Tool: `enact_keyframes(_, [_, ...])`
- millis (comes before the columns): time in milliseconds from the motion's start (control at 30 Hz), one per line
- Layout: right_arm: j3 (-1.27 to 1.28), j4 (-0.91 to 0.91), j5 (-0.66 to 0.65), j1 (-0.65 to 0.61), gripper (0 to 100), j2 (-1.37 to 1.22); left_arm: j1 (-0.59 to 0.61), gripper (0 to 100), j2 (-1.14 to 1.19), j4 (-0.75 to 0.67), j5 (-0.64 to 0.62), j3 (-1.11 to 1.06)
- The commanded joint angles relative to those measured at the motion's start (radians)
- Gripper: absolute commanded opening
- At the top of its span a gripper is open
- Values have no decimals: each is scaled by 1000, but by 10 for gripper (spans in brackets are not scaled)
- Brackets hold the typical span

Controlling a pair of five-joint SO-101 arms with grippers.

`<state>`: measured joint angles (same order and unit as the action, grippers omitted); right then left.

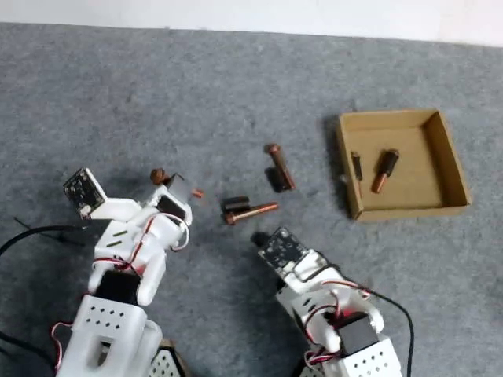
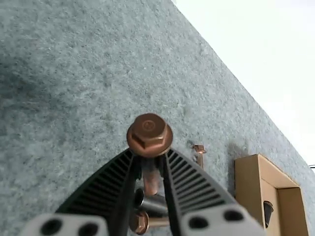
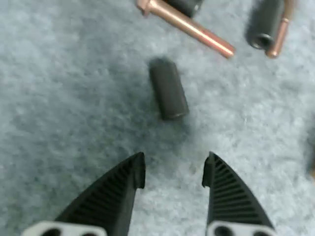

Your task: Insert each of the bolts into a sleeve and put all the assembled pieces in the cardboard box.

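Observation:
My left gripper (image 2: 150,158) is shut on a copper bolt (image 2: 149,135), held off the carpet with its hex head past the fingertips; from above, this bolt (image 1: 161,176) is at the left. My right gripper (image 3: 174,169) is open, just short of a loose black sleeve (image 3: 168,88) lying on the carpet. Beyond it lie a copper bolt (image 3: 184,22) beside a sleeve, then another sleeve (image 3: 263,24) with a bolt (image 3: 280,34). The cardboard box (image 1: 444,149) at the right holds two assembled pieces (image 1: 385,169).
Grey carpet covers the table. From above, one bolt (image 1: 251,211) and a sleeve (image 1: 234,203) lie between the arms, and another bolt (image 1: 279,165) lies farther back. Two assembled pieces lie in the box. A black cable (image 1: 393,314) runs by the right arm's base.

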<state>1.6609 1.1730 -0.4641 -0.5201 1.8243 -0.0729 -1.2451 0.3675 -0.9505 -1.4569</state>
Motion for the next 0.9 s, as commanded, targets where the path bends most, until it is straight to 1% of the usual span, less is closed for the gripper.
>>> enact_keyframes(0, [-68,-31,23,-38,173,-1,13,4,-36,-31,8,10])
enact_keyframes(67, [-73,-38,49,-61,173,-36,13,4,-36,-32,8,10])
enact_keyframes(167, [-99,-119,63,-79,173,-162,13,4,-35,-32,8,10])
enact_keyframes(267, [-188,-197,91,-79,173,-355,13,4,-38,-34,8,4])
enact_keyframes(467, [-358,-369,89,-81,173,-753,13,4,-38,-34,9,4])
enact_keyframes(633, [-424,-447,87,-81,173,-1029,13,4,-38,-34,9,4])
enact_keyframes(733, [-424,-518,86,-81,173,-1115,13,4,-38,-34,9,4])
enact_keyframes(867, [-423,-591,84,-81,173,-1139,13,4,-38,-34,9,5])
